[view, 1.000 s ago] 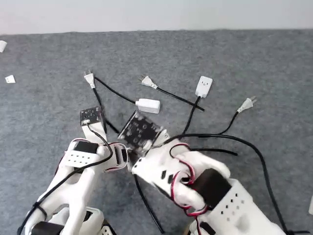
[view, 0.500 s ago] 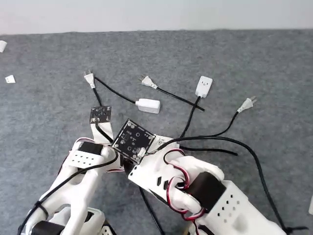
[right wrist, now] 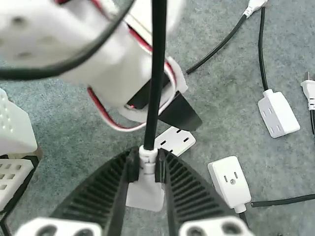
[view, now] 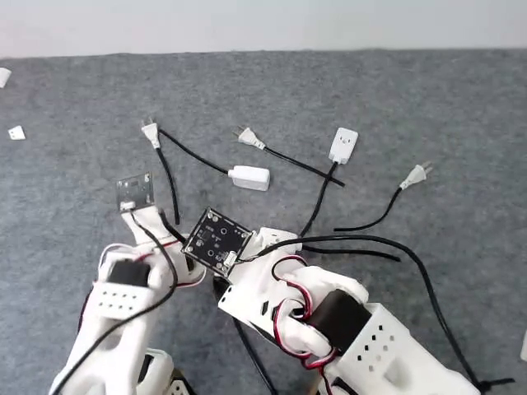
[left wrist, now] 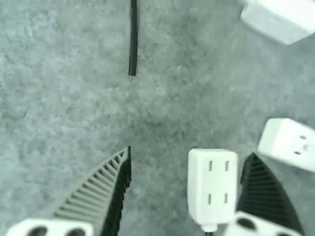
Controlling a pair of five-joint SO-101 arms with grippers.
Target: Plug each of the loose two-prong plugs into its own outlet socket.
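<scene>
My right gripper (right wrist: 146, 153) is shut on a white plug (right wrist: 145, 191) whose black cable (right wrist: 156, 73) runs straight up from between its fingers. My left gripper (left wrist: 189, 155) hangs open just above the carpet. A white two-slot outlet socket (left wrist: 211, 184) lies between its fingers, close to one of them. Another socket (view: 276, 240) shows beside the right arm's camera board in the high view. Three loose two-prong plugs lie farther back: one at the left (view: 150, 132), one in the middle (view: 245, 136), one at the right (view: 416, 175).
Two more white sockets (view: 249, 178) (view: 343, 145) lie behind the arms on the grey carpet (view: 74, 189). Black cables (view: 375, 243) loop across the middle and right. A cut cable end (left wrist: 132, 44) lies ahead of the left gripper. Small white bits (view: 16, 132) sit at the far left.
The right arm's wrist has moved left and toward the front with the plug held. The left arm's wrist has swung left and risen.
</scene>
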